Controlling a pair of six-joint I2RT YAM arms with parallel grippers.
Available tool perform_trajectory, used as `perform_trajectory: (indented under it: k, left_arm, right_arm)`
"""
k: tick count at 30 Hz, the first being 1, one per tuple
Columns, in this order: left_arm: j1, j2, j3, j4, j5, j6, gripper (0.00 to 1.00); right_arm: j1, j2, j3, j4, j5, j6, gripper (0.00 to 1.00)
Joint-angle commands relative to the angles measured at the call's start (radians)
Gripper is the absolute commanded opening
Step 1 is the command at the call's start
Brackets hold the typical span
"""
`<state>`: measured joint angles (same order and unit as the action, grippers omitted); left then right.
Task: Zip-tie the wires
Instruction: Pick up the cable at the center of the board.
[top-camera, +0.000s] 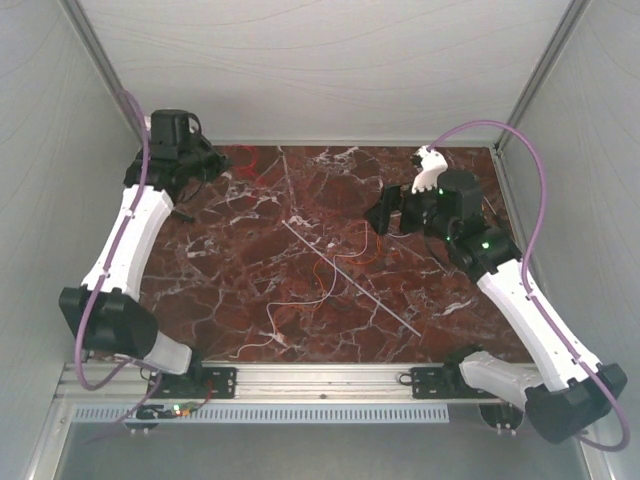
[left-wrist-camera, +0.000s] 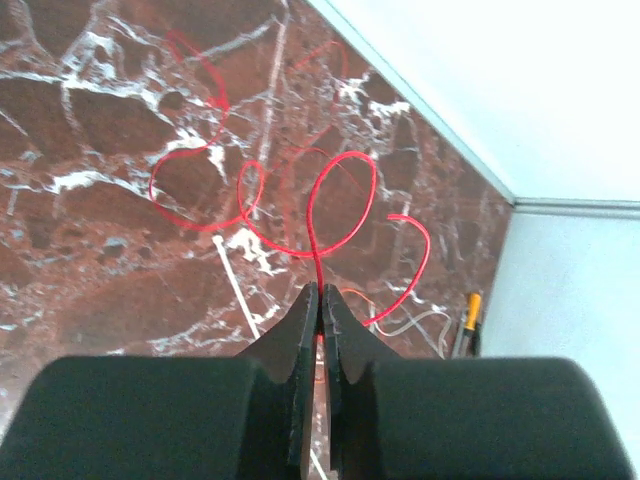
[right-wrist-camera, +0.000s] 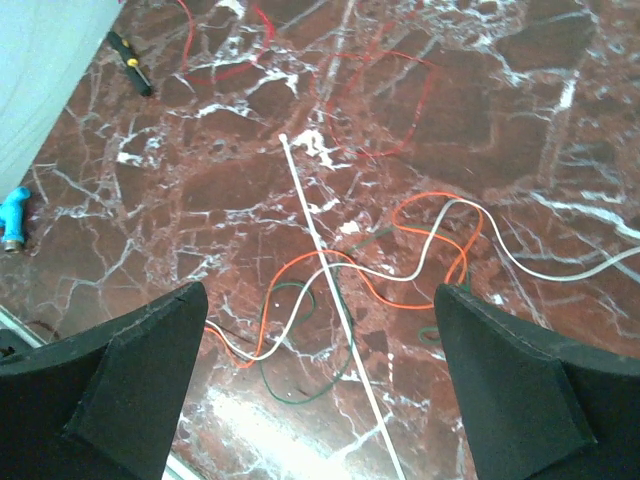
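Black and spread wide, the right gripper (right-wrist-camera: 320, 300) hangs released above the marble tabletop (top-camera: 230, 290), grasping nothing. Straight below the gap between its fingers lies the zip tie (right-wrist-camera: 325, 270). In the right wrist view the pale strip runs lengthwise away from the camera and cuts the line between the two fingers nearly at right angles, so the jaws straddle its narrow width, not its length. That is the relation the coming move turns on: a plain drop and squeeze looks enough to take it, with little or no turn of the wrist.

Loose wires (right-wrist-camera: 440, 200) – orange, white and a dark green one – snake across the strip just under the gripper. They touch or overlie it at several crossings, so a closing pinch could catch a strand along with the tie.

From above, the zip tie (top-camera: 350, 278) lies on a diagonal from mid-table toward the near right. Its far half lies just beside the right gripper (top-camera: 385, 215), plainly the nearer arm.

Well apart, at the far left corner, the left gripper (top-camera: 200, 160) is clenched. Its wrist view shows a red wire (left-wrist-camera: 345, 155) running in between the closed fingertips – apparently pinched there – and curling out in loops over the marble.
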<state>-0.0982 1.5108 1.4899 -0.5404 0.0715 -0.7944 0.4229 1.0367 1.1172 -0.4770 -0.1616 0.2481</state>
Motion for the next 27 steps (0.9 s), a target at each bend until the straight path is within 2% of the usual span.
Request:
perform_trajectory:
  k: [1, 8, 13, 17, 22, 27]
  left_arm:
    - [-0.005, -0.075, 0.057, -0.017, 0.105, -0.057, 0.00]
    - [-0.012, -0.186, 0.092, 0.013, 0.229, -0.054, 0.00]
    - [-0.011, -0.257, 0.094, 0.041, 0.303, -0.011, 0.00]
    - [-0.013, -0.309, 0.062, 0.086, 0.356, 0.004, 0.00]
    - [-0.015, -0.350, 0.048, 0.137, 0.433, 0.004, 0.00]
    - [-0.014, -0.383, 0.032, 0.255, 0.540, -0.028, 0.00]
  right_arm:
    - [0.024, 0.032, 0.048, 0.142, -0.039, 0.016, 0.95]
    - [0.073, 0.102, 0.053, 0.243, -0.092, 0.091, 0.93]
    - [0.075, 0.161, 0.051, 0.296, -0.100, 0.237, 0.91]
    - [0.086, 0.225, 0.073, 0.285, -0.103, 0.355, 0.88]
    - [0.124, 0.294, 0.101, 0.264, -0.099, 0.420, 0.87]
    - [0.136, 0.366, 0.098, 0.281, -0.124, 0.554, 0.86]
